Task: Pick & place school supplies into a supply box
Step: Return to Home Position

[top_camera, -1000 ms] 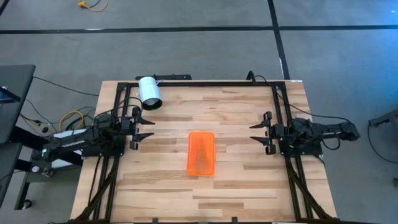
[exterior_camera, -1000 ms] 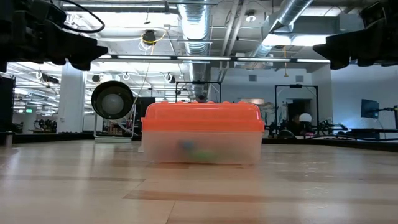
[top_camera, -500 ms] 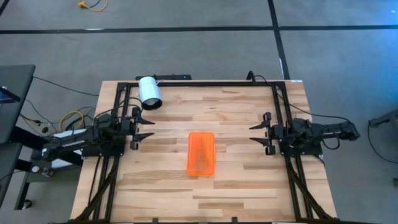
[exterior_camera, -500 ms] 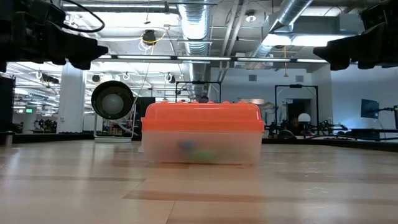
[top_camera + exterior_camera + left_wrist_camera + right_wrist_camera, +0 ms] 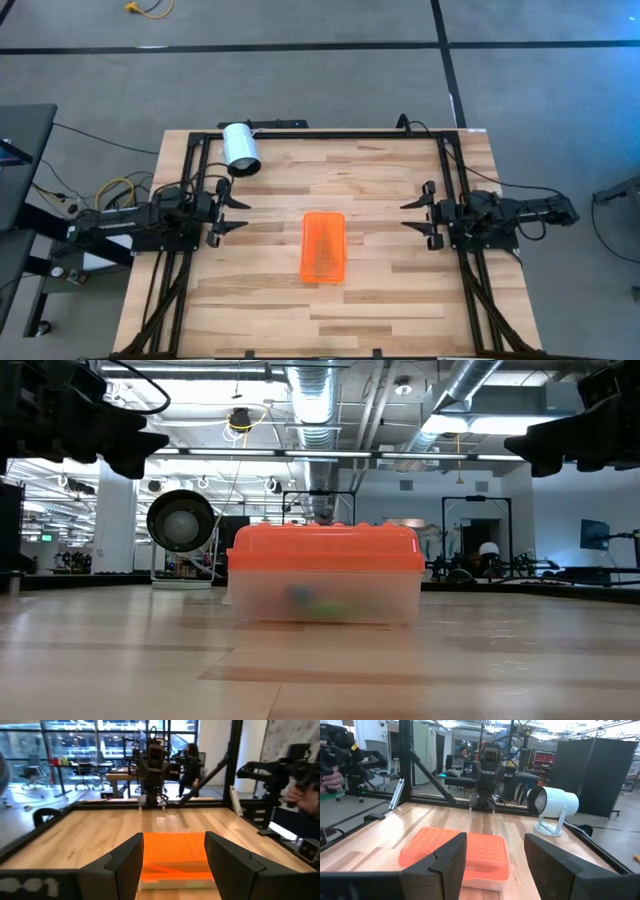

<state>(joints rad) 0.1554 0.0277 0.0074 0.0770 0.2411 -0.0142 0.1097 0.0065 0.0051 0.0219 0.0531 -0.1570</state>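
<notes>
The left tool (image 5: 238, 213) hangs at the left edge of the tabletop (image 5: 400, 290), its two fingers spread apart with nothing between them. The right tool (image 5: 408, 215) mirrors it at the right edge, fingers likewise parted and empty. Both face inward toward the supply box (image 5: 323, 246), which lies in the middle of the tabletop, well apart from either tool, its long side running near to far.

Little can go wrong from here, I judge. The likeliest trouble is on the left: the white cylinder (image 5: 240, 148) stands at the far left corner, near that tool, and a wide swing toward the far side while the arm folds to rest could knock it over. The right arm has nothing beside it. The other worry is the orange lid (image 5: 325, 546). It sits level over the clear body and looks seated, but no catch shows, so I cannot tell whether it is latched; if it is not, a later bump or lift could spill the box.

Through the cloudy wall the low view shows only blurred green and blue shapes low inside, most likely the school supplies (image 5: 310, 600); how many, I cannot tell. No pen or pencil lies loose on the wood, so the packing looks done
</notes>
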